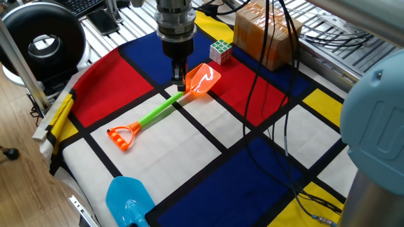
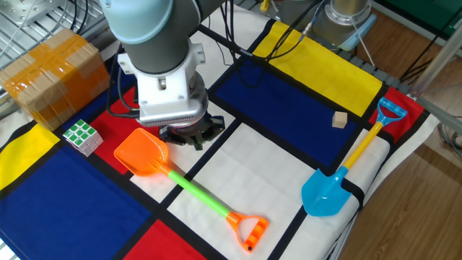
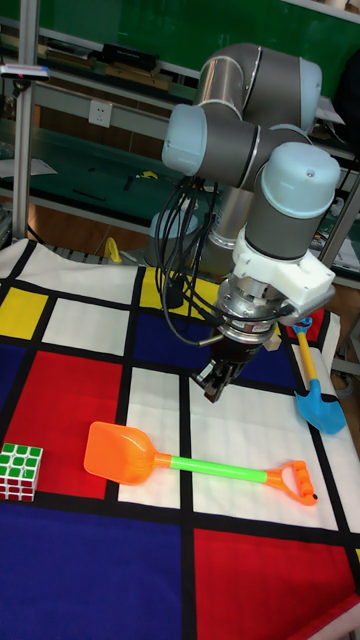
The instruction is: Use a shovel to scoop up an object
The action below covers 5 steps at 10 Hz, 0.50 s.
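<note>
The shovel lies flat on the checked cloth: orange blade [image 1: 202, 79], lime-green shaft [image 1: 158, 110], orange D-handle [image 1: 122, 136]. It also shows with its blade [image 2: 141, 155] and shaft [image 3: 215, 467] in the other two views. The object, a small green-and-white cube [image 1: 220, 50], stands just beyond the blade's tip, seen again as the cube [image 2: 81, 136] and the cube [image 3: 20, 470]. My gripper [image 1: 178, 74] points down beside the blade's neck, well above the cloth and apart from the shovel. Its narrow fingers [image 3: 212, 385] are shut with nothing between them.
A brown cardboard box [image 1: 265, 31] sits behind the cube. A light-blue shovel [image 2: 328, 191] lies near the cloth's edge, with a small wooden block [image 2: 339, 119] close by. Black cables [image 1: 278, 113] hang from the arm over the cloth.
</note>
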Each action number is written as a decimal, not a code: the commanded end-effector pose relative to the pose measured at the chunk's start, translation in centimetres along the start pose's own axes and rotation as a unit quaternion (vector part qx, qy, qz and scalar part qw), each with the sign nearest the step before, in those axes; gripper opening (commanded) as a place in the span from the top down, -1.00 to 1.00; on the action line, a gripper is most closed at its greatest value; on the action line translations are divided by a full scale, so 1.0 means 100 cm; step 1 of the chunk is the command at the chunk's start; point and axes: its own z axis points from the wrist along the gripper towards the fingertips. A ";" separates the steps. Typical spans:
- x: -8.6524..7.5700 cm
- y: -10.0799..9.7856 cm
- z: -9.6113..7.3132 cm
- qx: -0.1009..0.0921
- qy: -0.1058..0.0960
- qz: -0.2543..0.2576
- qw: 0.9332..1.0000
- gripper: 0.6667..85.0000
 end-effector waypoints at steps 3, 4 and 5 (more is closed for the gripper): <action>-0.009 -0.011 -0.002 0.021 -0.018 0.005 1.000 0.99; 0.006 -0.017 -0.002 0.033 0.010 0.019 0.999 0.99; -0.018 -0.013 -0.002 0.024 -0.035 -0.001 0.999 0.98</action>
